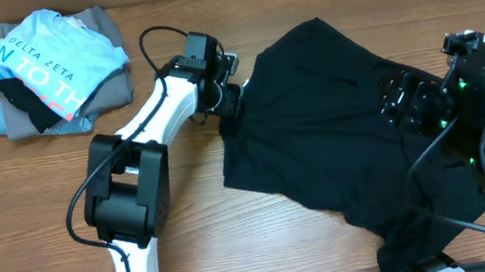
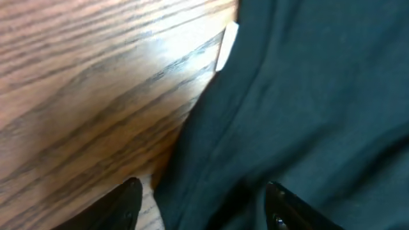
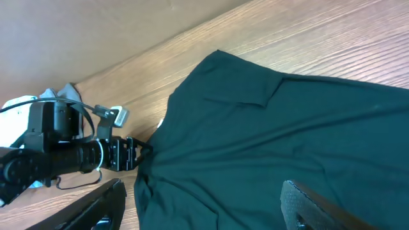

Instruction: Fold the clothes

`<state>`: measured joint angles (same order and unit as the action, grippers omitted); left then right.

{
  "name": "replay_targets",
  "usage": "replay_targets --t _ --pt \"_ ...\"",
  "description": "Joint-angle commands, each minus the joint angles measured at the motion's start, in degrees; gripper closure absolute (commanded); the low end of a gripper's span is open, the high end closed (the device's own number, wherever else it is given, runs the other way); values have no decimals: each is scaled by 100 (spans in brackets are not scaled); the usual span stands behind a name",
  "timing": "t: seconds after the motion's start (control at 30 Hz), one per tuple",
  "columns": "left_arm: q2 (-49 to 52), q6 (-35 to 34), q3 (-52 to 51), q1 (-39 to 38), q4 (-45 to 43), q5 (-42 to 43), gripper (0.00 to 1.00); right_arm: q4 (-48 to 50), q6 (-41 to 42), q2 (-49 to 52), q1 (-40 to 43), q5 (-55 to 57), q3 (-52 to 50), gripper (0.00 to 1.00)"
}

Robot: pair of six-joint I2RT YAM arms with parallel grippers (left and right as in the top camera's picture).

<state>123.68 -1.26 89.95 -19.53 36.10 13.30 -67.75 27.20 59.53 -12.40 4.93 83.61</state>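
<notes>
The plain black soft fabric garment (image 1: 324, 116) is spread loosely, not yet folded, across the middle and right of the brown wooden table (image 1: 286, 252), and its lower right part is hidden beneath the right arm. The left gripper (image 2: 204, 201) is held wide at the garment's left edge, one finger over bare wood and the other over cloth, so the hem is straddled but nothing is clamped. The right gripper (image 3: 204, 204) is likewise spread wide above the cloth's right side, with nothing gripped. Trouble is most likely to be caused by a shallow bite: if the left jaws are closed this near the hem, only a sliver may be taken and the cloth could slip out when lifted. Rumpled layers at that edge could also be pinched together, and a crooked fold would result. With one side alone held, the whole garment could be dragged rather than folded, and the part under the right arm could be snagged. A small white neck label (image 2: 227, 45) is seen at the edge by the left gripper, but no writing on it can be made out. On the light blue printed shirt (image 1: 40, 59), piled with a grey folded garment (image 1: 108, 78) at the far left, "DELTA ZETA" can be read, with larger letters only partly shown.
</notes>
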Motion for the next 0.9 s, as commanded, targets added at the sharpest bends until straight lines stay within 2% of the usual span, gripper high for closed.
replay_targets --t 0.0,0.07,0.13,0.2,0.27,0.43,0.63,0.67,0.77,0.87 --pt "225 133 20 -44 28 -352 42 13 28 -26 26 66 83 19" --pt "337 129 17 -46 46 -485 51 15 28 -26 26 168 83 19" --pt "420 129 17 -46 76 -680 67 13 31 -26 26 289 83 19" --pt "516 127 17 -48 120 -894 77 -4 31 -26 26 415 83 19" --pt "616 131 17 -46 162 -990 96 -17 31 -26 26 514 74 19" --pt "680 48 17 57 374 -1757 96 -59 33 68 28 730 70 19" --pt "474 -767 24 601 828 -4054 96 -70 192 446 28 859 -109 21" --pt "448 -809 24 743 872 -4234 96 -74 254 546 28 857 -157 21" --pt "332 -813 35 1377 1064 -4079 96 -214 544 975 79 859 -249 21" --pt "173 -815 35 1847 1174 -3257 96 -262 723 1384 282 855 -258 20"
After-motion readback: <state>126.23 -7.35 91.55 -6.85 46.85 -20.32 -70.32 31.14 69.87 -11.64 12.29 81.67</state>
